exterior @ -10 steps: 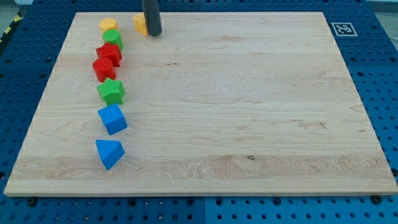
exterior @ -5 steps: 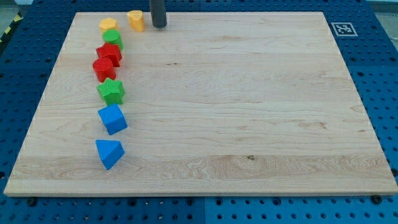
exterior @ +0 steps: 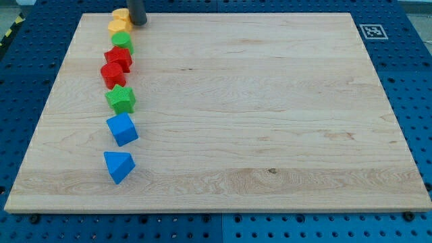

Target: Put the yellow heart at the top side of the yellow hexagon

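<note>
The yellow heart (exterior: 121, 14) sits at the board's top edge, directly above the yellow hexagon (exterior: 118, 27) and touching it. My tip (exterior: 138, 22) stands right beside the heart on its right side, apparently in contact. The rod runs up out of the view's top.
Below the hexagon a column of blocks runs down the left side: a green block (exterior: 123, 42), a red block (exterior: 119, 57), a second red block (exterior: 111, 73), a green star (exterior: 121, 99), a blue block (exterior: 122, 129) and a blue triangle-like block (exterior: 118, 165). A marker tag (exterior: 370, 31) is at top right.
My tip moved left along the top edge. The yellow heart slid left and up, from the hexagon's right to directly above it. Other blocks stayed put.
</note>
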